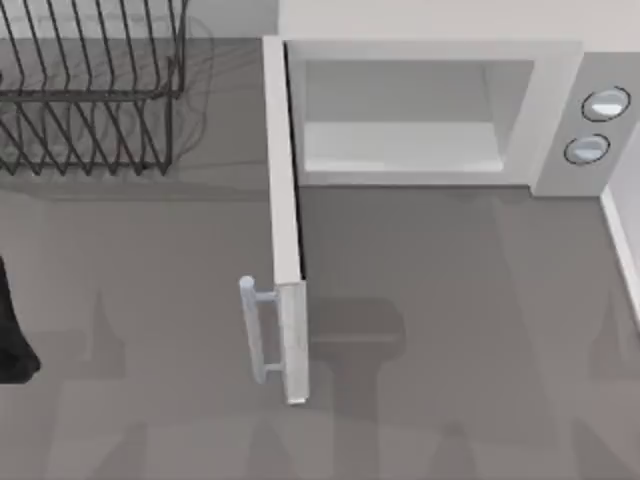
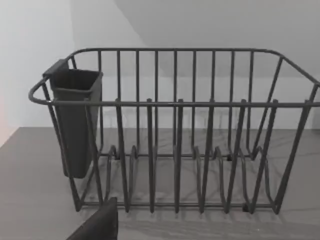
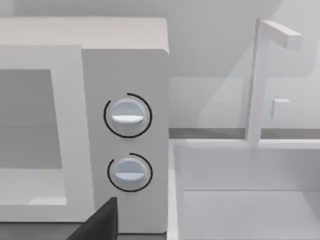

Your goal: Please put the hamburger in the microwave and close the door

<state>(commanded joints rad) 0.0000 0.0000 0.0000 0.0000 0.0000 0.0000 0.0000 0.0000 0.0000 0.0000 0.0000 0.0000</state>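
Left arm (image 1: 12,335): dark shape at the top view's left edge, nearest the viewer; whether its fingers are apart or together cannot be told. A dark wedge of the left gripper (image 2: 97,225) edges into the left wrist view, facing the rack.

Right gripper (image 3: 100,222): a dark wedge in the right wrist view, facing the knob panel; finger state cannot be told.

Table (image 1: 450,330): grey surface.

Door (image 1: 285,230): swung wide open, standing edge-on out toward the viewer from the microwave's left side; grey bar handle (image 1: 255,330) at its free end.

Microwave (image 1: 560,80): white, at the far right of the table; pale cavity (image 1: 400,120) open to view. Two round knobs (image 3: 127,116) on its right panel.

Wire rack (image 1: 90,90): black, far left of the table, a small gap from the microwave; dark cup (image 2: 75,125) hung at one end.

White frame (image 3: 260,80): just beside the microwave's knob side.
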